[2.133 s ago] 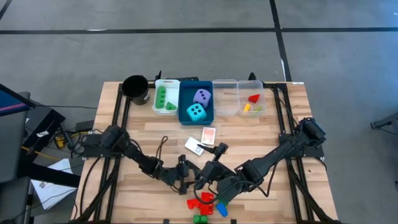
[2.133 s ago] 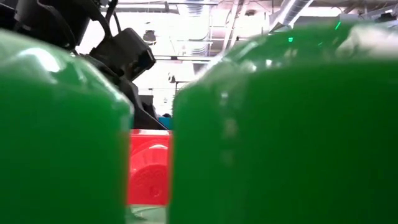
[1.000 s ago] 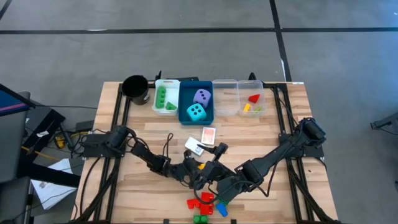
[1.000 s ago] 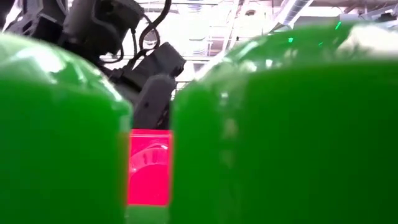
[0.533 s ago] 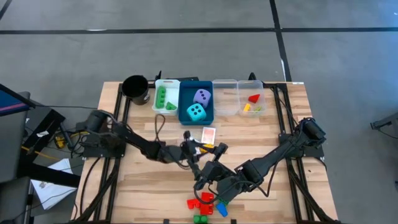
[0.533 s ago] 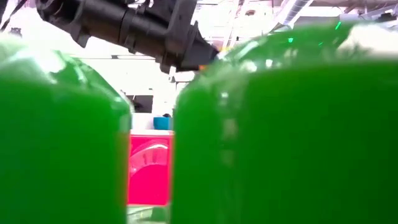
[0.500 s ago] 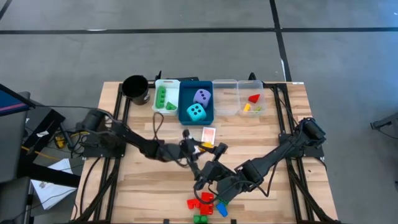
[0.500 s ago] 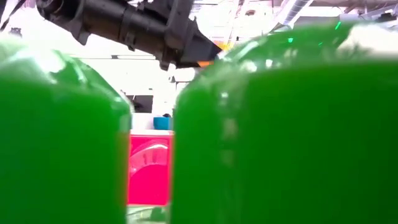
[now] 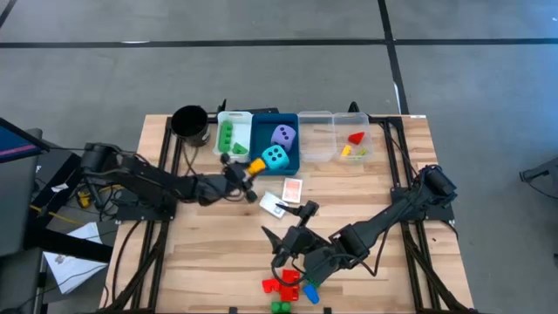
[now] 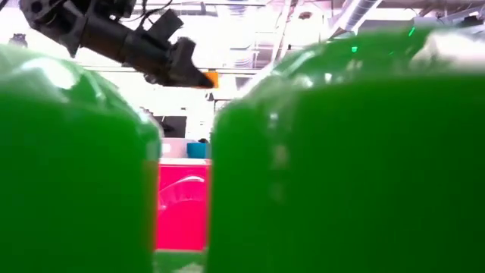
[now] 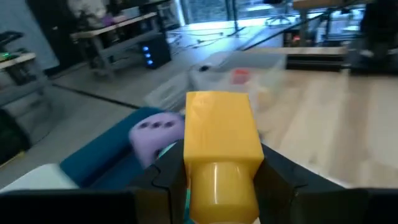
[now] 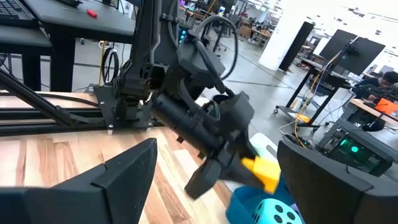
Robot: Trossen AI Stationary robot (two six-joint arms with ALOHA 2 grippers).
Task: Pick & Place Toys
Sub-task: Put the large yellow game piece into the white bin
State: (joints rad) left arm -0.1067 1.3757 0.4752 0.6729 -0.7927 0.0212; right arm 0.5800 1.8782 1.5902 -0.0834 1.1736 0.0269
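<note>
Two arms: both over the wooden slatted table [image 9: 200,253].
Near edge: small red, green and blue plastic bricks [image 9: 288,290] clustered.
Right gripper [image 9: 277,247]: fingers spread apart, empty, held high near that cluster.
Middle: two small card packs [image 9: 283,198] lying flat.
Left gripper [image 9: 247,168]: clamped on a yellow plastic brick [image 9: 257,163], raised beside the blue rectangular tray [image 9: 259,131].
Far: cyan soft die [image 9: 275,157] and lavender soft die [image 9: 282,135] inside that tray.
</note>
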